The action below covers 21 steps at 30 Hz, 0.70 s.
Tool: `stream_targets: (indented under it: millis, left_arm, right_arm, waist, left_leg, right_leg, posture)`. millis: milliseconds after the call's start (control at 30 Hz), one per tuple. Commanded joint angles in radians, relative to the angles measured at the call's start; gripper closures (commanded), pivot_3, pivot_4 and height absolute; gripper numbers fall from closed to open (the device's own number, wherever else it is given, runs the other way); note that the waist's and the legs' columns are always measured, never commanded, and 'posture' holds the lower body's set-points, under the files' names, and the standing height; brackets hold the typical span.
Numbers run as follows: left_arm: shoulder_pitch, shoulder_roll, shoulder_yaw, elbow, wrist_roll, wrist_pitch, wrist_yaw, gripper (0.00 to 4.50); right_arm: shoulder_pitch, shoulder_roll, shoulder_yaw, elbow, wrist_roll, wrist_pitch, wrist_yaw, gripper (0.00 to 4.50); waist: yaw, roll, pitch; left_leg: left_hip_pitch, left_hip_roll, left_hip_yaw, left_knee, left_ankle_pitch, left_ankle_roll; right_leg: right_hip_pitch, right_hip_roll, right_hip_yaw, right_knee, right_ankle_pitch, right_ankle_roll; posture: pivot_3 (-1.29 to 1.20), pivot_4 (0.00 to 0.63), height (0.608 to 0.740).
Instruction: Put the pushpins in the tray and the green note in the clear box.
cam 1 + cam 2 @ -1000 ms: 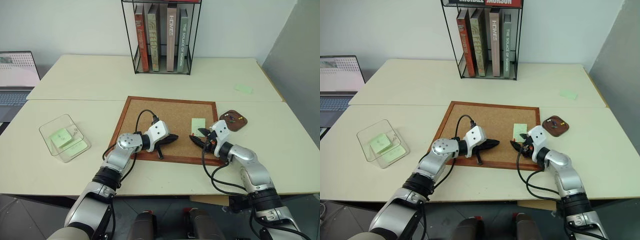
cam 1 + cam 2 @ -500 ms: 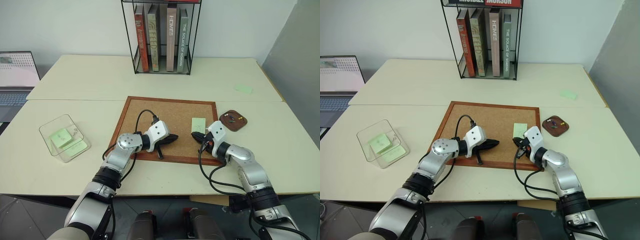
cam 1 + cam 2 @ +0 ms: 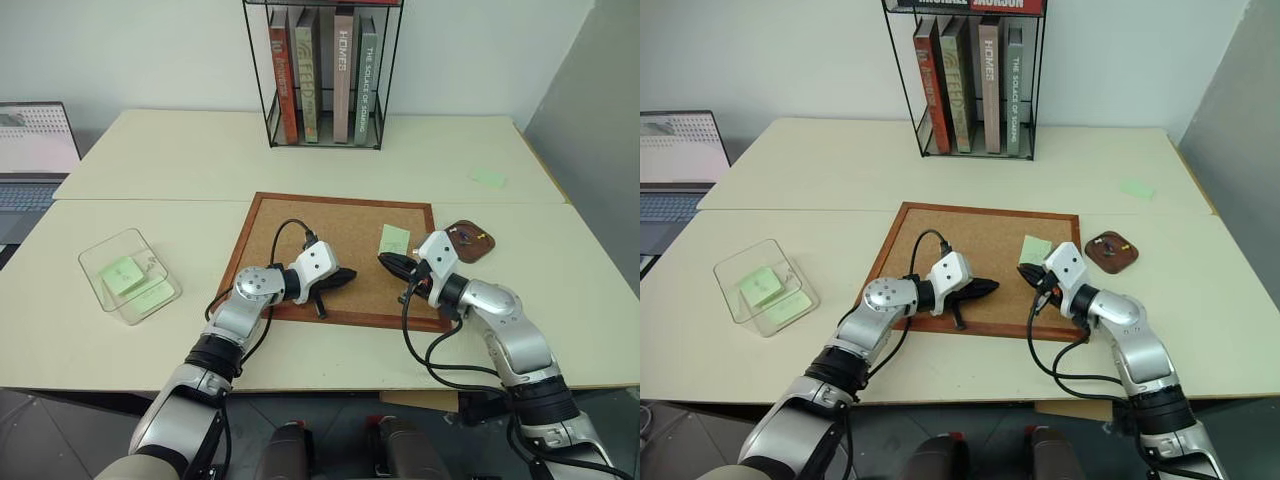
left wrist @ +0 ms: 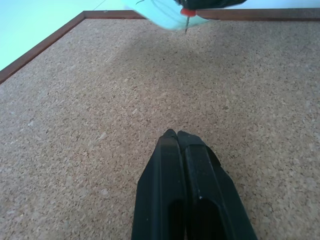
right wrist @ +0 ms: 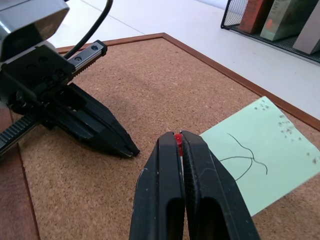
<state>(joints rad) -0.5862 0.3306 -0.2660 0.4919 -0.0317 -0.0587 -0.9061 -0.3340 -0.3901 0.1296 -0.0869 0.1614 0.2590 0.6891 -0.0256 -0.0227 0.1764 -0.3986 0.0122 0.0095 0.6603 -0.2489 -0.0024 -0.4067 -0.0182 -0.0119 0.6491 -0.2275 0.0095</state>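
Observation:
My right gripper is shut on a red pushpin. The pin's tip pokes through the green note, which hangs tilted from it just above the corkboard. The left wrist view shows the red pushpin and its point under the note's edge. My left gripper is shut and empty, held low over the board's near-left part and pointing toward the right one. The tray sits just off the board's right edge with small pins in it. The clear box stands at the far left, holding pale green slips.
A wire rack of books stands at the back centre. A laptop is at the far left edge. A loose green slip lies on the table at the back right. The table's front edge is close to both arms.
My right gripper closed on the red pushpin and rose, lifting the green note off the corkboard with it. The left gripper stayed still.

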Motion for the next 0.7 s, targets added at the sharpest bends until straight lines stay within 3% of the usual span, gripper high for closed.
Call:
stream_targets:
  millis: [33,233,267,700]
  left_arm:
    - [0.015,0.007,0.056,-0.062,-0.061,0.112,-0.006,4.5]
    - [0.052,0.05,0.125,-0.228,-0.179,0.285,-0.059,4.5]
    - [0.055,0.055,0.13,-0.241,-0.191,0.309,-0.064,4.11]
    - [-0.025,-0.011,0.285,-0.292,-0.394,0.599,0.026,1.81]
  right_arm:
    - [-0.015,-0.019,-0.004,-0.062,0.004,-0.017,0.017,4.42]
    - [-0.011,-0.025,0.012,-0.075,-0.009,-0.034,0.018,4.42]
    - [-0.013,-0.026,0.017,-0.073,-0.013,-0.04,0.019,4.5]
    - [-0.02,-0.089,0.085,-0.049,-0.129,-0.185,0.061,4.5]
  waist:
    - [0.0,0.0,0.0]
    - [-0.002,-0.001,0.002]
    - [-0.002,-0.001,0.002]
    - [0.001,-0.004,0.003]
  left_leg:
    - [0.0,0.0,0.0,0.0,0.0,0.0]
    - [-0.003,0.0,0.0,-0.001,0.0,0.0]
    - [-0.003,0.0,0.0,-0.001,0.0,0.0]
    - [-0.004,0.0,0.0,-0.001,0.0,0.0]
  right_leg:
    - [0.0,0.0,0.0,0.0,0.0,0.0]
    - [-0.003,0.0,0.0,0.0,0.0,0.0]
    - [-0.004,0.0,0.0,0.0,0.0,0.0]
    - [-0.003,0.0,0.0,-0.002,0.0,0.0]
  posture:
    - [0.0,0.15,0.74]
    - [0.0,0.15,0.74]
    - [0.0,0.15,0.74]
    - [0.0,0.15,0.74]
